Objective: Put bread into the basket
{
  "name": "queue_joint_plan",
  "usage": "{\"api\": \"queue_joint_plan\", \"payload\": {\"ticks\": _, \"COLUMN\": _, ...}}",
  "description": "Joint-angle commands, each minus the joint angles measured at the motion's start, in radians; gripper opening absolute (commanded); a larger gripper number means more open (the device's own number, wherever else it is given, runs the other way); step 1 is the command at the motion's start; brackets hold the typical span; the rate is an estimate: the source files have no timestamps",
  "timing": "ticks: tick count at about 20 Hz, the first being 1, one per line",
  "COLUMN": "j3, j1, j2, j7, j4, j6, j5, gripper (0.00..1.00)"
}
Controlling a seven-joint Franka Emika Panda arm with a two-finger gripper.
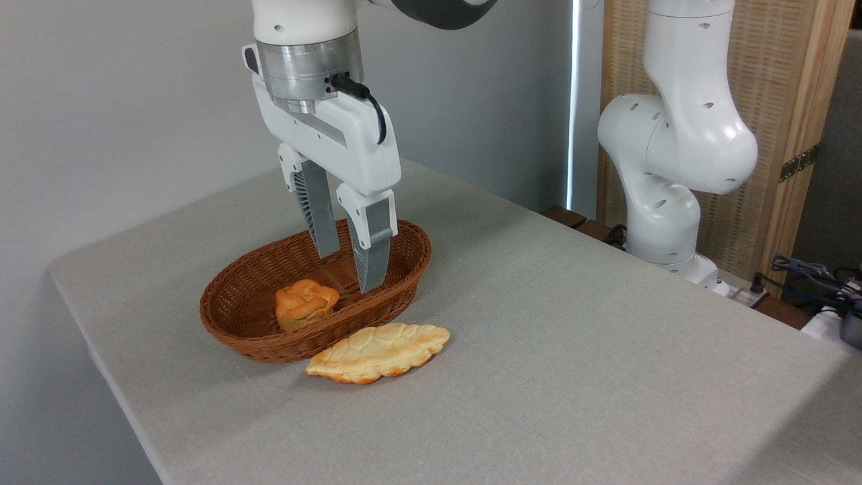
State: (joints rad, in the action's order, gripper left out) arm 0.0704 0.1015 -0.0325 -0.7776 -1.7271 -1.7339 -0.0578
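Note:
The bread (378, 351), a long flat leaf-shaped loaf with a pale golden bumpy crust, lies on the table just in front of the basket, touching or nearly touching its front wall. The basket (417, 259) is an oval reddish-brown wicker one at the table's left middle. My gripper (349, 273) hangs open high up by the basket's front wall, fingers pointing down, with nothing between them. It is roughly above the loaf.
A small knotted orange-brown bun (304, 303) sits inside the basket at its front left. The arm's white base (673, 182) stands at the table's far right edge. The grey cloth table (572, 350) stretches bare to the right and front. Cables lie at the right.

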Motion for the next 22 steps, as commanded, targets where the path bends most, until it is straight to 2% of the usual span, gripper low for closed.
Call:
{"api": "queue_joint_plan", "payload": {"ticks": 1, "j3": 0.014, "j1": 0.006, "j2": -0.009, "j7": 0.004, "j4": 0.014, "j6": 0.072, "j5": 0.01, "gripper": 1.0}}
{"api": "queue_joint_plan", "payload": {"ticks": 9, "j3": 0.015, "j1": 0.003, "j2": -0.011, "j7": 0.004, "j4": 0.015, "j6": 0.068, "j5": 0.012, "gripper": 1.0}}
{"api": "queue_joint_plan", "payload": {"ticks": 18, "j3": 0.055, "j1": 0.003, "j2": -0.023, "j7": -0.005, "j4": 0.015, "j6": 0.063, "j5": 0.012, "gripper": 1.0}}
{"api": "queue_joint_plan", "payload": {"ticks": 22, "j3": 0.055, "j1": 0.003, "j2": -0.021, "j7": -0.106, "j4": 0.006, "j6": 0.06, "j5": 0.012, "gripper": 1.0}}
